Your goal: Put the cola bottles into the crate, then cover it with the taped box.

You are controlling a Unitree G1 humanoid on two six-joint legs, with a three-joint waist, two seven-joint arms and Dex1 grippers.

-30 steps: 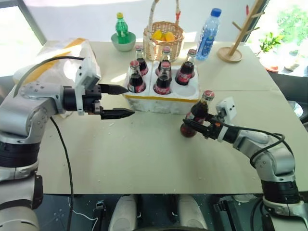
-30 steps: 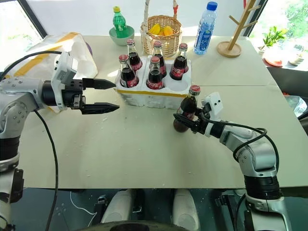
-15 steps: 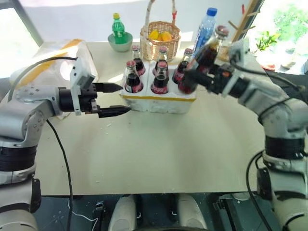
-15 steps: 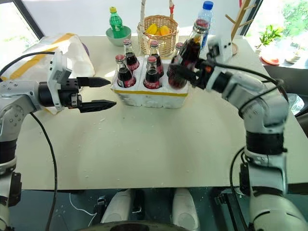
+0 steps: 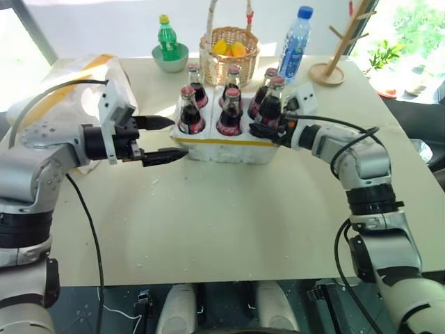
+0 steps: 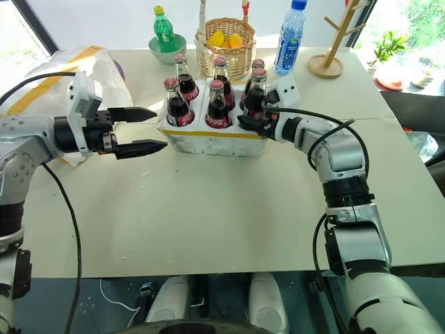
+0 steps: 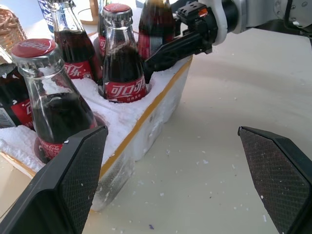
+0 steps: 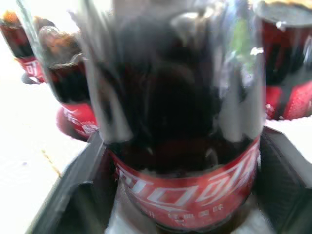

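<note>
The crate (image 5: 229,147), white foam with a yellow strip, stands mid-table and holds several cola bottles (image 5: 189,115), each upright in a well. My right gripper (image 5: 268,129) reaches in from the right. It is closed on the front-right bottle (image 8: 187,190), which is not yet seated in its well. My left gripper (image 5: 179,138) hovers open and empty just left of the crate, pointing at it. The taped box (image 5: 69,76), white with yellow bands, lies at the far left behind my left arm.
Behind the crate stand a wicker basket (image 5: 228,45) with yellow fruit, a green soda bottle (image 5: 165,38) in a green bowl, a water bottle (image 5: 293,42) and a wooden rack (image 5: 334,62). Bare tabletop lies in front of the crate.
My right arm lifted a cola bottle from the table at the front right, carried it over the crate and is lowering it toward the front-right well. The left gripper kept still.
</note>
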